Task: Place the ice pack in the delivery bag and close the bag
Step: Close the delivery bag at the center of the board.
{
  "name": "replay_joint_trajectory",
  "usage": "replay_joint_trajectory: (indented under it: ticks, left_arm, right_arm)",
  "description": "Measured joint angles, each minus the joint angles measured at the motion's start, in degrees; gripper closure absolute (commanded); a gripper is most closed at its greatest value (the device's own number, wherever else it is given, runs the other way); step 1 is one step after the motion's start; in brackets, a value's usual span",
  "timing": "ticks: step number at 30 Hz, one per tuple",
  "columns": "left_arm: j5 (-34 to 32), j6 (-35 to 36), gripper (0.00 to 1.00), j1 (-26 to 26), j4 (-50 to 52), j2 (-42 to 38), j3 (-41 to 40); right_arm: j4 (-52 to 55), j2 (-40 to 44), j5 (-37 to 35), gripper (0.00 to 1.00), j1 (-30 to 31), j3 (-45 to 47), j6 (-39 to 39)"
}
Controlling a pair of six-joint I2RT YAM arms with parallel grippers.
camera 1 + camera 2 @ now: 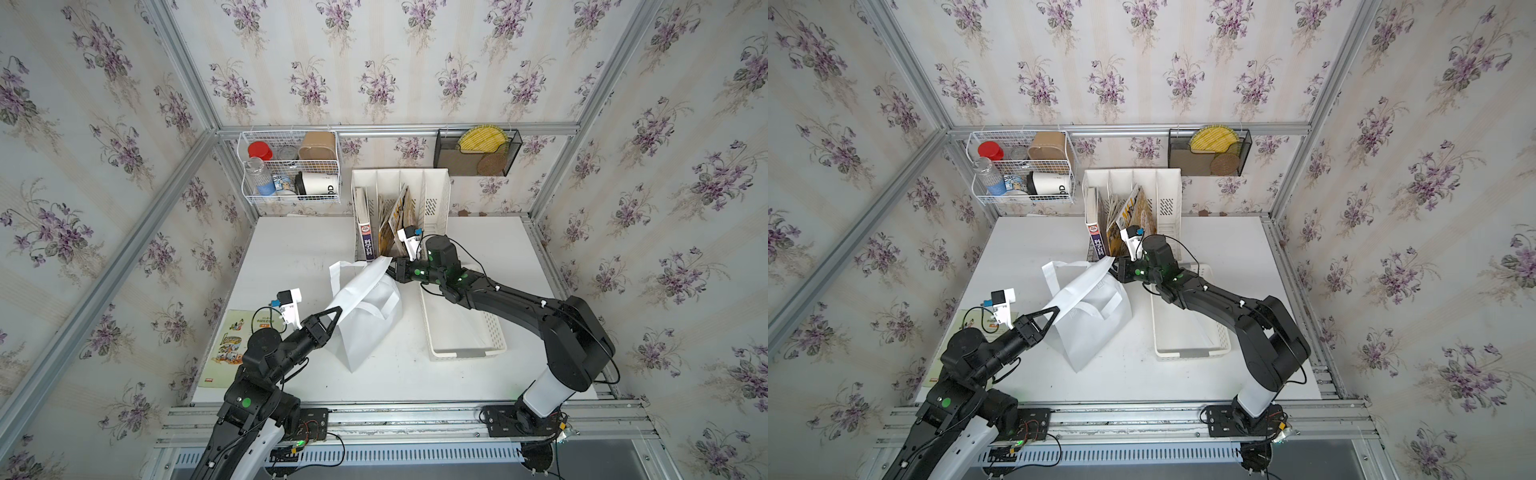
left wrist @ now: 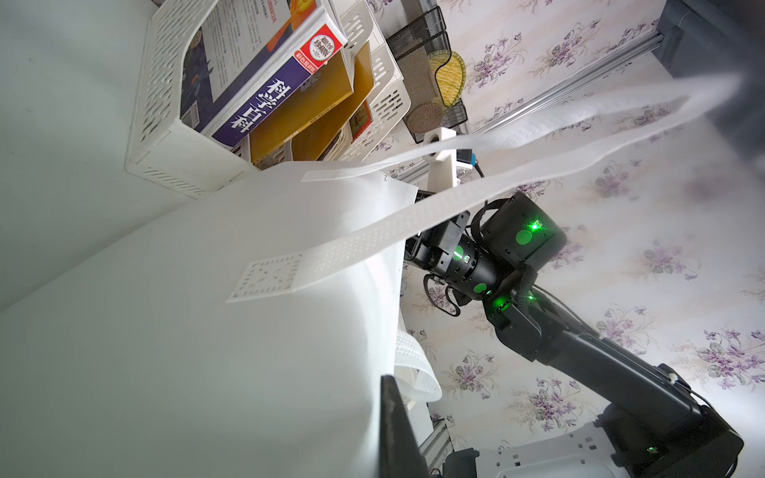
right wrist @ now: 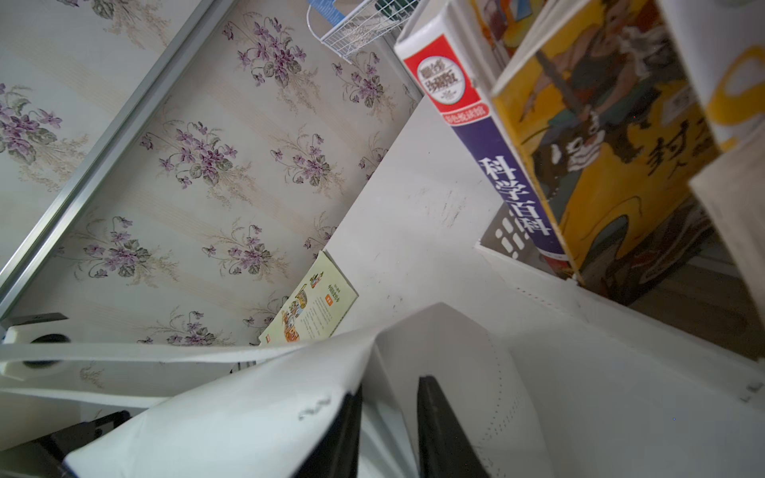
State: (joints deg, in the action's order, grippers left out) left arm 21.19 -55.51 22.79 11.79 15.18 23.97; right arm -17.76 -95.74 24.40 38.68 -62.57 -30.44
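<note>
In the middle of the table (image 1: 291, 249), the delivery bag (image 1: 365, 328) stood with its top rim pulled into a taut, flattened line running from near-left to far-right, so its mouth looked closed. I could find no ice pack in any view.

I judged the step in hand to be opening the mouth. To do that well I would have eased the lengthwise tension and drawn the two rim layers apart sideways, because stretching end to end only seals the opening. I would also have kept the bag's base planted so it did not tip toward the white perforated basket (image 1: 494, 332) just to its right.

The left gripper (image 1: 338, 311) was pinched fully closed on the near-left end of the rim, its arm reaching in low from the near edge. The right gripper (image 1: 390, 266) met the far-right corner, with its forearm stretched across the basket and its wrist just in front of the file rack (image 1: 436, 195). In the right wrist view its jaws stood a little apart, with bag fabric draped over one finger (image 3: 343, 430) and a fold between them. I could not tell whether it had any real hold.
</note>
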Motion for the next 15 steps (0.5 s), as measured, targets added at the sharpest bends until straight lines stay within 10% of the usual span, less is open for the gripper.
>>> replay_joint_trajectory:
  ticks: [15]
  left_arm:
    - [-0.42,3.13,1.00,0.04,5.33,-0.15,2.10]
  right_arm:
    - [-2.12,5.66,-1.31,0.56,-0.50,8.96,-4.02]
